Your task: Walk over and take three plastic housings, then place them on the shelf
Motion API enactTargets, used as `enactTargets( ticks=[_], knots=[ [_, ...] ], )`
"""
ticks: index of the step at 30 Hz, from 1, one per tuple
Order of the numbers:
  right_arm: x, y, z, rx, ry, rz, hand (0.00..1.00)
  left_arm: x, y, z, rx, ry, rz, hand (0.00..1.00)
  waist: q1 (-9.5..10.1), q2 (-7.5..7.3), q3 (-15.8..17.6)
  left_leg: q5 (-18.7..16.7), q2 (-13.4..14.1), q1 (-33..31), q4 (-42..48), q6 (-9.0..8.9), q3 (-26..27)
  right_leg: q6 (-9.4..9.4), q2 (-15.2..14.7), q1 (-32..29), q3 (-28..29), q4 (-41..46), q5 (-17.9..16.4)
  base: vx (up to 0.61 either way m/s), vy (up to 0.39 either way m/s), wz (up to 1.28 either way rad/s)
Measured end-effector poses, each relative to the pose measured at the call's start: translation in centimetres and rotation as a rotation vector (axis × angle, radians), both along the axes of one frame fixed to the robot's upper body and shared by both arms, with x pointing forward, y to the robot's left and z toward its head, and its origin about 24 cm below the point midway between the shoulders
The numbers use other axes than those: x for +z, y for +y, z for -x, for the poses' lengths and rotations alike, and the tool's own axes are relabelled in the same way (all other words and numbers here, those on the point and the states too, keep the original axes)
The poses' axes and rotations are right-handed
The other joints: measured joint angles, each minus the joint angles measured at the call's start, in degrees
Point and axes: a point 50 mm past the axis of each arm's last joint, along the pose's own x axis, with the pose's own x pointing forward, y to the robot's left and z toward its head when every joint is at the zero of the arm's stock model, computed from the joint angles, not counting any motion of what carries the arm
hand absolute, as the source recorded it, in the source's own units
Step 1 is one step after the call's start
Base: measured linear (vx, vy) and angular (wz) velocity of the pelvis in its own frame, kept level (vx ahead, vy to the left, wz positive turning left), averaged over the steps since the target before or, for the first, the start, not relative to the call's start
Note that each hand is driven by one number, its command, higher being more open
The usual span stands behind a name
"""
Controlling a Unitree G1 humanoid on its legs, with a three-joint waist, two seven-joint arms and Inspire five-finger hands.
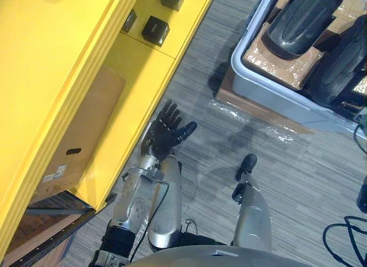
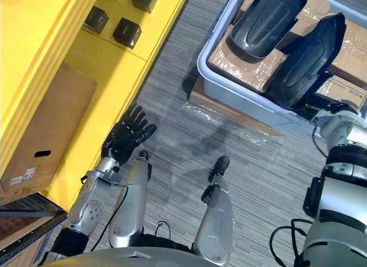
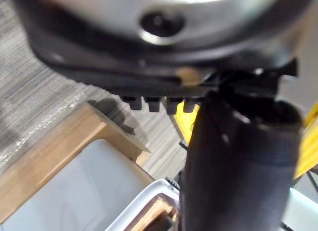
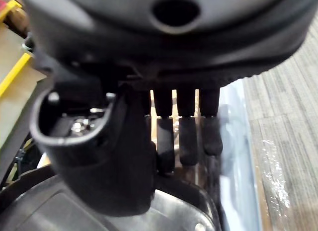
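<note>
Over the plastic housing (image 4: 174,213), right hand (image 4: 164,47) slack; left hand (image 1: 165,132) splayed beside shelf (image 1: 69,49).

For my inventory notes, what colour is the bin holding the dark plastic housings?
Pale grey; the bin shows best in the right eye view.

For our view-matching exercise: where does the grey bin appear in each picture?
Left eye: grey bin, upper right.
Right eye: bin, upper right.
Left wrist: bin on its brown board.
Right wrist: bin wall beside a black housing.
Shared landmark: the yellow shelf.
</note>
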Motion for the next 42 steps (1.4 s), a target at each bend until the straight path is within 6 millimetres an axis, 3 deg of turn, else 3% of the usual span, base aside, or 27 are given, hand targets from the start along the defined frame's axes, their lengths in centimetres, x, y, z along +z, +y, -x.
enactTargets(
  ticks=[5,14,19,20,23,25,28,30,32,35,39,40,42],
  knots=[
    [-2.7,1.2,-0.1,0.011,0.019,-0.094,0.0,0.2,1.3,0.5,0.042,-0.009,0.019,1.0,0.14,-3.04,-0.14,0.43,0.25,3.18,-1.32,-0.1,0.07,-0.54,0.22,3.3,-0.69,-1.31,-0.46,-0.02,0.021,0.03],
    [-5.0,0.5,1.3,-0.093,-0.008,-0.104,0.0,-0.8,2.4,1.7,0.051,0.033,-0.023,1.0,-0.02,-5.75,-0.68,1.14,0.34,8.81,-4.7,-0.47,0.69,-0.33,0.33,8.12,-0.87,-3.1,-0.22,0.04,0.036,0.02],
    [-5.5,0.8,1.2,-0.161,-0.001,0.029,0.0,-0.8,2.5,2.2,0.029,0.023,-0.038,1.0,-0.11,-6.73,-1.17,1.95,0.19,11.48,-7.15,-0.55,1.13,-0.29,0.37,10.25,-0.66,-4.69,-0.2,0.04,0.035,0.01],
    [-5.3,0.8,1.2,-0.186,0.008,0.092,1.0,-0.9,2.6,2.4,0.022,0.024,-0.042,1.0,-0.16,-6.79,-1.18,2.22,0.08,12.3,-7.92,-0.64,1.15,-0.21,0.38,11.01,-0.64,-5.22,-0.14,0.0,0.0,0.0],
    [-4.0,0.8,1.0,-0.237,-0.014,0.211,1.0,-1.0,3.0,3.1,0.024,0.028,-0.057,1.0,-0.37,-7.16,-1.16,2.49,-0.02,13.84,-9.51,-0.59,1.62,0.16,0.38,11.94,-0.33,-6.28,-0.23,0.03,0.04,-0.04],
    [-2.3,1.5,0.9,-0.255,-0.118,0.317,1.0,-1.0,3.4,3.9,0.034,0.026,-0.077,1.0,-0.91,-7.77,-1.21,2.66,-0.07,14.93,-10.92,-0.35,2.38,0.2,0.35,12.1,0.5,-6.74,-0.25,0.05,0.042,-0.12],
    [-0.6,4.3,1.7,-0.212,-0.334,0.495,1.0,-0.5,3.8,5.0,0.059,0.006,-0.083,1.0,-1.92,-8.23,-1.18,3.5,0.0,18.62,-13.84,-0.89,3.83,-0.08,0.17,13.76,1.32,-7.05,-0.03,0.1,0.031,-0.11],
    [-0.7,6.7,2.7,-0.159,-0.464,0.549,1.0,0.8,3.9,5.2,0.072,-0.053,-0.067,1.0,-2.94,-8.59,-1.55,3.87,0.02,21.05,-15.79,-0.96,4.37,-0.24,0.03,15.07,1.36,-7.06,-0.17,0.12,0.02,-0.1],
    [-2.5,10.1,4.4,-0.081,-0.59,0.542,1.0,3.0,3.8,5.1,0.092,-0.164,-0.042,1.0,-3.74,-10.02,-3.91,4.09,0.15,23.08,-17.99,-0.95,6.23,-0.21,-0.05,15.07,2.54,-7.28,-0.49,0.12,0.027,-0.24],
    [-4.8,12.9,6.6,0.017,-0.665,0.466,1.0,5.1,4.0,4.9,0.113,-0.285,-0.025,1.0,-6.06,-11.4,-6.23,3.71,0.27,25.44,-19.13,-0.88,7.87,-0.13,-0.04,16.23,3.46,-8.09,-0.83,0.1,0.051,-0.26],
    [-6.8,15.1,9.9,0.198,-0.719,0.354,1.0,6.2,3.8,4.5,0.145,-0.355,0.01,1.0,-9.18,-11.76,-9.71,2.41,0.41,28.94,-20.27,-0.56,12.02,0.33,-0.04,16.7,6.5,-8.36,-1.79,0.06,0.054,-0.4],
    [-9.0,16.3,12.9,0.403,-0.644,0.308,1.0,8.5,1.9,3.0,0.151,-0.433,0.054,1.0,-14.16,-7.68,-18.15,2.7,0.01,35.58,-25.08,-0.35,17.09,-0.35,0.28,17.55,11.04,-8.11,-2.76,0.01,0.013,-0.08],
    [-9.0,16.3,12.9,0.403,-0.644,0.308,1.0,8.5,1.9,3.0,0.151,-0.433,0.055,1.0,-14.16,-7.68,-18.15,2.7,0.01,35.58,-25.09,-0.35,17.09,-0.35,0.28,17.55,11.04,-8.11,-2.77,0.0,0.0,0.0]
  ],
)
